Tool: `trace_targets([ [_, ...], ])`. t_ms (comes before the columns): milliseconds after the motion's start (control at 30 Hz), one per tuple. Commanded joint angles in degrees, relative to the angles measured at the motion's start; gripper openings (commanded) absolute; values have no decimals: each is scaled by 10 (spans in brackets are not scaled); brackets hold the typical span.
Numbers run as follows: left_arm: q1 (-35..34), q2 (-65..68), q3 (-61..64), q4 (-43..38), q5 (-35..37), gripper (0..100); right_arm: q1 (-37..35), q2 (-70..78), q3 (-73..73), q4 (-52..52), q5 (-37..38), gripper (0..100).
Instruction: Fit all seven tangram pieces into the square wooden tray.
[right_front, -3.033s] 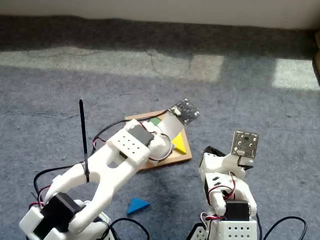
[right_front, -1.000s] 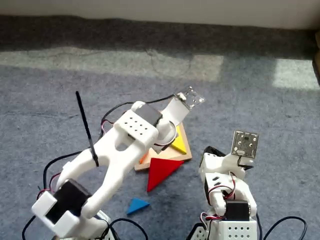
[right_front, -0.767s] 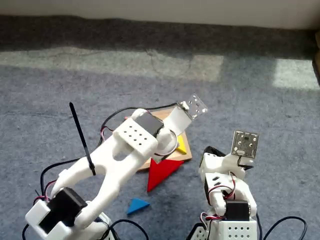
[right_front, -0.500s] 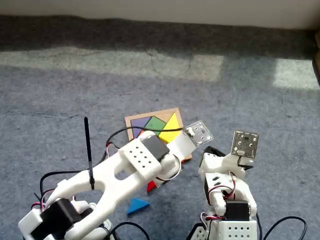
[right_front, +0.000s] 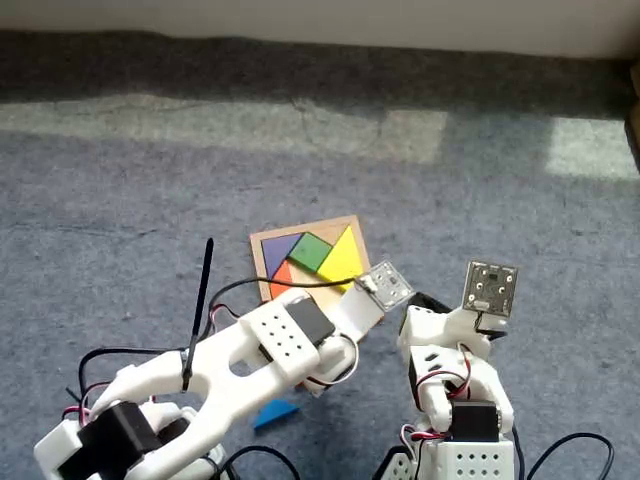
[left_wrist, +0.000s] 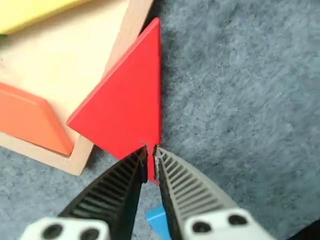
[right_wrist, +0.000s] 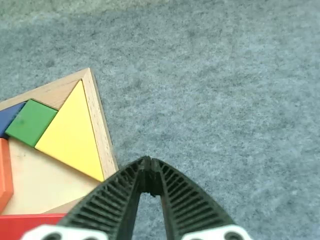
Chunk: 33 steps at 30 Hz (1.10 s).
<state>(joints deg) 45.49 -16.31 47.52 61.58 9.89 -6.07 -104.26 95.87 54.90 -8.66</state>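
The square wooden tray (right_front: 262, 243) lies on the carpet and holds a blue piece (right_front: 279, 254), a green square (right_front: 311, 254), a yellow triangle (right_front: 343, 256) and an orange piece (right_front: 281, 280). My left gripper (left_wrist: 149, 161) is shut on a corner of the red triangle (left_wrist: 127, 107), which rests across the tray rim (left_wrist: 127, 37), half on the carpet. A small blue triangle (right_front: 275, 412) lies on the carpet near the left arm's base. My right gripper (right_wrist: 150, 184) is shut on nothing, low over the carpet just beside the tray rim (right_wrist: 102, 137).
The left arm (right_front: 270, 350) stretches over the tray's near edge. The right arm (right_front: 455, 385) stands folded at the near right. Grey carpet (right_front: 480, 200) is open beyond and to the right of the tray.
The left arm has drawn back toward its base and dropped low. The red triangle, plain on the carpet a second ago, now sits under that arm. The right arm has kept still.
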Motion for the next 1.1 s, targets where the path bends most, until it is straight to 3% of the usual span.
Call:
trace_targets([
  [0,6,-14,-5,-4,41,76,3,-7,80,-15,6,5],
  [200,2,-16,-2,4,39,190,3,-7,80,-15,6,5],
  [467,-36,-12,-2,4,33,194,3,-7,80,-14,6,5],
  [633,-70,-12,23,-56,-6,193,3,-7,80,-14,6,5],
  [1067,-73,-11,11,-61,-6,197,3,-7,80,-14,6,5],
])
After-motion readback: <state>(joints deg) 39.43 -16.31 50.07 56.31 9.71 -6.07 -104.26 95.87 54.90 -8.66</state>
